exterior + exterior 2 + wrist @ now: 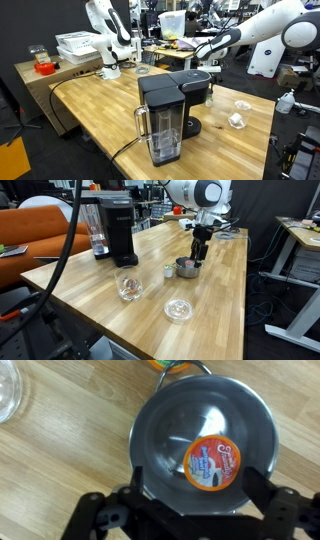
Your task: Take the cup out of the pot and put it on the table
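Here, the gripper [197, 495] is held spread wide over the pot [165, 415], in which the cup [213, 464] is seen lying.

The white jointed robot arm [262, 28] stretches out from its base, elbow raised, and its last links bend over so the wrist points straight down in both exterior views. Below the wrist, the black two-finger Robotiq gripper [199, 254] hangs upright with its tips lowest. In the wrist view its dark fingers [141, 488] enter from the bottom edge, set wide apart, one on either side of the frame.
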